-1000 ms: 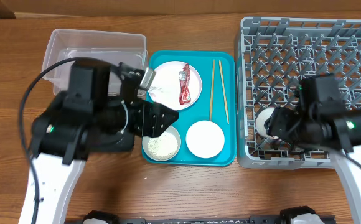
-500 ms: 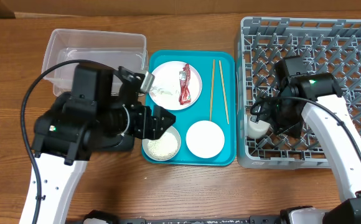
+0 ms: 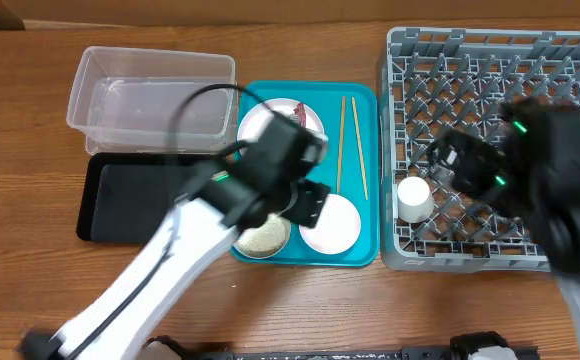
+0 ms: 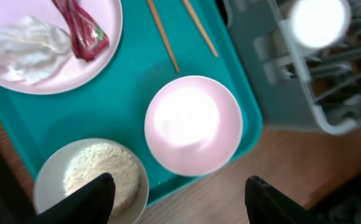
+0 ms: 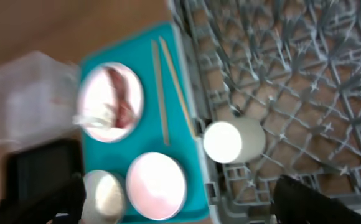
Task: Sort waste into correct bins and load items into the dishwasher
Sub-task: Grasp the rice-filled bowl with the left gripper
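The pale pink plate on the teal tray holds the red wrapper and the white tissue. The chopsticks lie beside it. The pink bowl and the white-grey bowl of rice sit at the tray's front. My left gripper is open and empty above the pink bowl. The white cup stands in the front left corner of the grey rack. My right gripper is open and empty, high above the rack and apart from the cup.
The clear tub stands at the back left with the black tray in front of it, both left of the teal tray. The rack fills the right side. Bare wood runs along the table's front edge.
My left arm came down and a little to the right over the teal tray's bowls. My right gripper let go of the cup in the rack and lifted away.
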`<action>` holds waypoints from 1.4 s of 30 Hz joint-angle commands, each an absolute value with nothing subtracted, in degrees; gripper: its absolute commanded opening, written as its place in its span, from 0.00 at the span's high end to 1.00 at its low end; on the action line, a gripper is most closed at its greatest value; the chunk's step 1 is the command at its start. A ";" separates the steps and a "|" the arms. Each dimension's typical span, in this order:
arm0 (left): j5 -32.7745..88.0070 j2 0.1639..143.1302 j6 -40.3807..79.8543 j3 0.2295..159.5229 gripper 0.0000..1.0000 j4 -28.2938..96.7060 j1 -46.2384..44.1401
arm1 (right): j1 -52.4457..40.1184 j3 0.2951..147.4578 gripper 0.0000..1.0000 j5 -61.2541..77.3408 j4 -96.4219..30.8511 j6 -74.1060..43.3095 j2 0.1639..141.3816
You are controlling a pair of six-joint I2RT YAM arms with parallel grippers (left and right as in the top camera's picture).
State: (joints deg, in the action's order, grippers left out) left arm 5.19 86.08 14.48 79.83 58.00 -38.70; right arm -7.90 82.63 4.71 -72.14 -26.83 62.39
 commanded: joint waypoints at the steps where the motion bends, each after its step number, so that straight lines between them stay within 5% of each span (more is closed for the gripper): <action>1: 1.04 93.54 18.09 78.74 0.34 56.16 -40.34 | -7.75 83.55 0.00 5.65 -72.16 -26.79 57.45; 17: -9.69 101.95 28.69 79.88 0.47 61.49 -38.85 | -7.75 83.53 0.00 5.63 -75.42 -26.55 54.50; 29: -4.19 101.91 34.81 74.48 0.48 56.71 -37.74 | -7.75 83.53 0.00 5.63 -75.99 -26.59 54.61; 42: -6.57 101.91 39.44 67.29 0.74 48.86 -37.41 | -7.75 83.53 0.00 5.63 -76.82 -26.59 54.61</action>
